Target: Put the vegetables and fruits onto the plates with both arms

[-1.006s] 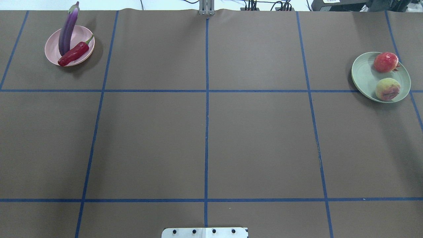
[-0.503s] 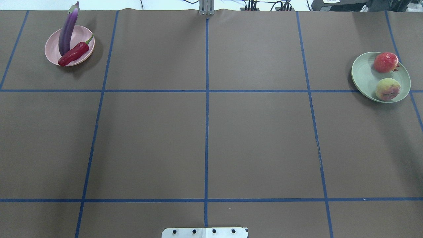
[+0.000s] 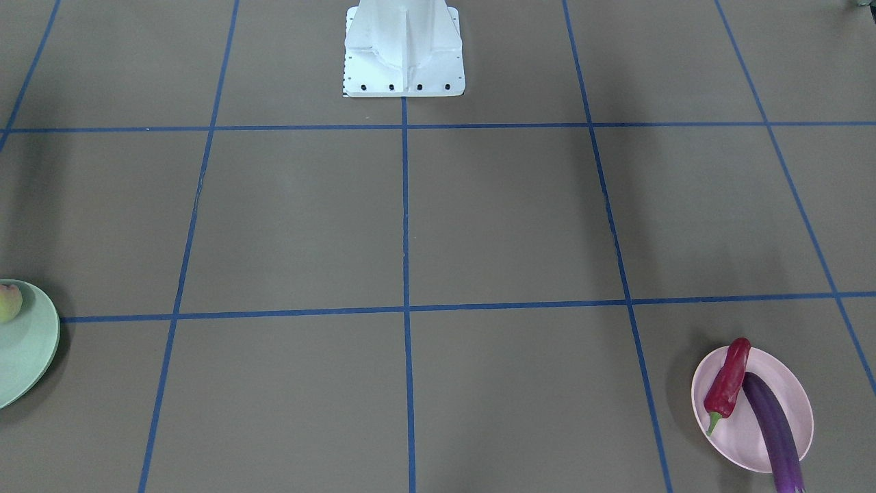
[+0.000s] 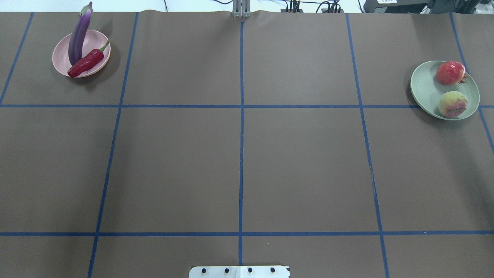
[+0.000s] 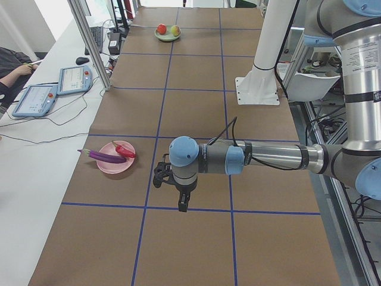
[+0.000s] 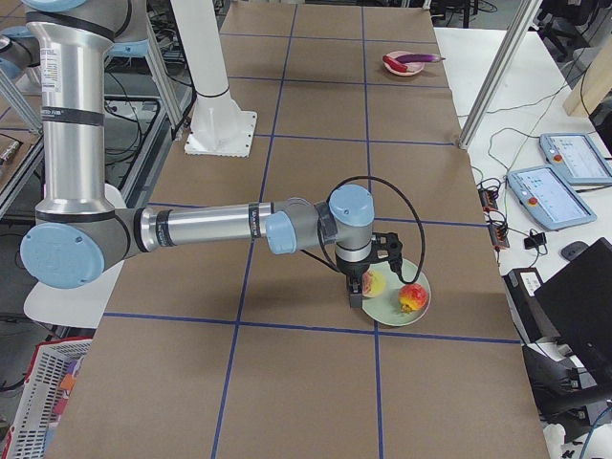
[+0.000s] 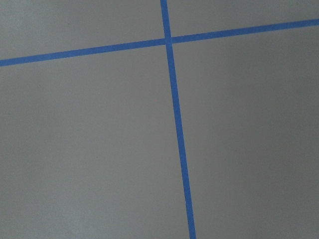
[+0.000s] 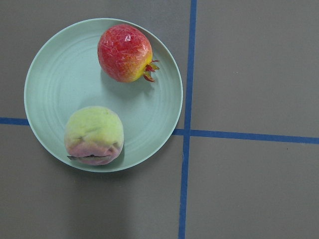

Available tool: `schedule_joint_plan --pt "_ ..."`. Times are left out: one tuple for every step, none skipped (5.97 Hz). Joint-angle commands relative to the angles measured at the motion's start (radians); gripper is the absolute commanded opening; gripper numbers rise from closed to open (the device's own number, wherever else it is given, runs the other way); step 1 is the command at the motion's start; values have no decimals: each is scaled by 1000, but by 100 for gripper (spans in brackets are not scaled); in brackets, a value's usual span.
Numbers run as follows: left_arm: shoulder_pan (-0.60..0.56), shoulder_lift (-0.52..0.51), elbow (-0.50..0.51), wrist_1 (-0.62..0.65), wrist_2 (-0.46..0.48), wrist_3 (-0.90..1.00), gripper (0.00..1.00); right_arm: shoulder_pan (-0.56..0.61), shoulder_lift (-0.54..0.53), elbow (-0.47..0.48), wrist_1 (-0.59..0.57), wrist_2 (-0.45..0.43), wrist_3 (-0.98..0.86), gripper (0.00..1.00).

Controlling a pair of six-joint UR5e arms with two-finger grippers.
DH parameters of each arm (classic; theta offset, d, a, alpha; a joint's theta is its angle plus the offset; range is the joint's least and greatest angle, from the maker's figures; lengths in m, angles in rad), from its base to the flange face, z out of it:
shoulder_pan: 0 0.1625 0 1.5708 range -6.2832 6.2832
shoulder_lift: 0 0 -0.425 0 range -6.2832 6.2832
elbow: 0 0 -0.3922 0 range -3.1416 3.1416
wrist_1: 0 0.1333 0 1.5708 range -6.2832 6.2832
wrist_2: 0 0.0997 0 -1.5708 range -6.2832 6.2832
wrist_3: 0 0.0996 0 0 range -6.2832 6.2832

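The purple eggplant (image 4: 79, 34) and the red chili (image 4: 87, 62) lie on the pink plate (image 4: 58, 63) at the far left, the eggplant sticking out over the far rim. The pomegranate (image 4: 450, 72) and the peach (image 4: 452, 103) sit on the mint green plate (image 4: 424, 85) at the far right; the right wrist view looks straight down on that plate (image 8: 60, 74). My left gripper (image 5: 183, 202) hangs above bare table beside the pink plate (image 5: 110, 168). My right gripper (image 6: 356, 290) hangs by the green plate's (image 6: 394, 308) edge. I cannot tell whether either is open or shut.
The white pedestal (image 3: 404, 48) stands at the robot's side of the table. Blue tape lines (image 7: 174, 99) cross the brown cover. Metal frame posts (image 5: 89, 42) and tablets (image 5: 74, 78) stand along the far edge.
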Motion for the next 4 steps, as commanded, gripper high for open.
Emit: schedule_joint_plan --pt "1 0 -1 0 0 0 100 -7 0 -3 2 5 -5 100" --pt "1 2 1 0 0 0 100 -17 1 -3 2 4 -5 100" --pt "1 2 1 0 0 0 100 -31 3 -3 2 4 1 100" --pt "3 2 -2 0 0 0 100 -39 3 -3 2 4 9 100"
